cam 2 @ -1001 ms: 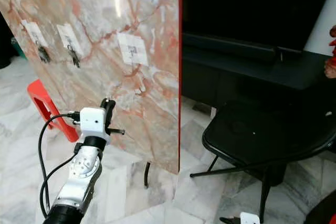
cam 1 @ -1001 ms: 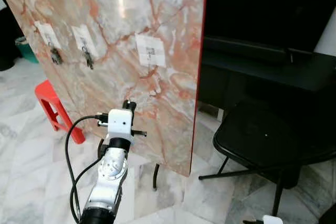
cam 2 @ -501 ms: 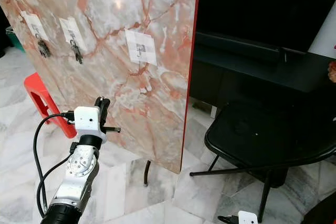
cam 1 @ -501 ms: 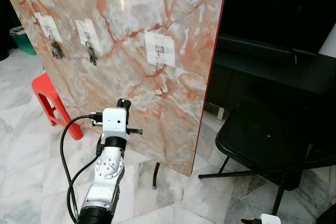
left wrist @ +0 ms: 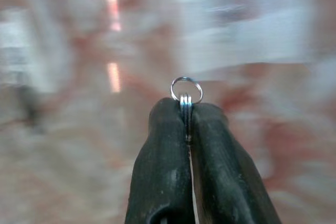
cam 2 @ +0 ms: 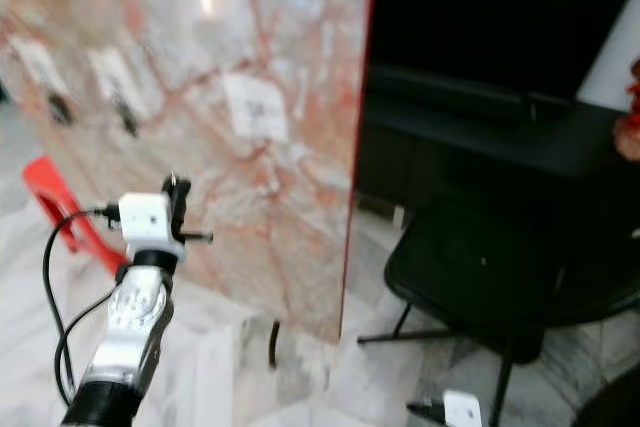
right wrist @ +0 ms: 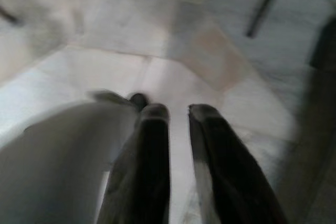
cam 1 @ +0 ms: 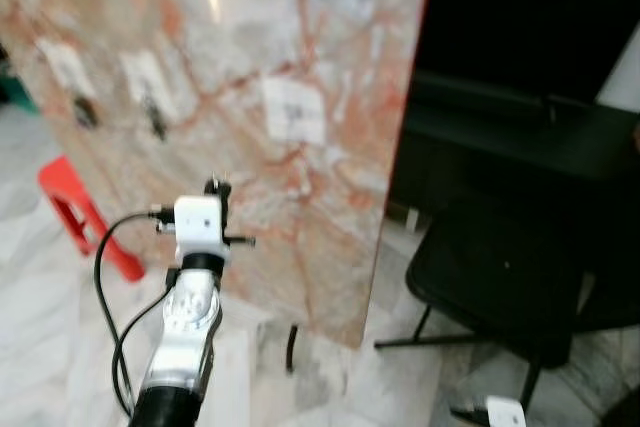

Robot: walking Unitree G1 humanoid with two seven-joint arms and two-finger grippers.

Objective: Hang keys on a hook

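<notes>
A tall marble-patterned board (cam 1: 250, 67) with a red rim stands before me, blurred. It carries three white hook pads. The two on the left (cam 1: 85, 112) (cam 1: 155, 119) each have dark keys hanging from them, and the right pad (cam 1: 293, 110) has a bare hook. My left gripper (cam 1: 215, 187) is raised in front of the board's lower part, below and left of that bare hook. In the left wrist view the left gripper (left wrist: 186, 106) is shut on a silver key ring (left wrist: 186, 87) that sticks out past its tips. My right gripper (right wrist: 178, 114) hangs low over the floor with a narrow gap between its fingers.
A red stool (cam 1: 70, 212) stands behind the board's left side. To the right are a black chair (cam 1: 500, 277) and a long black cabinet (cam 1: 520, 137). The board rests on thin dark legs (cam 1: 290, 347) on the marble floor (cam 1: 40, 327).
The whole picture has shifted and blurred, so the camera has moved. My left gripper still holds the key ring in front of the board's lower part.
</notes>
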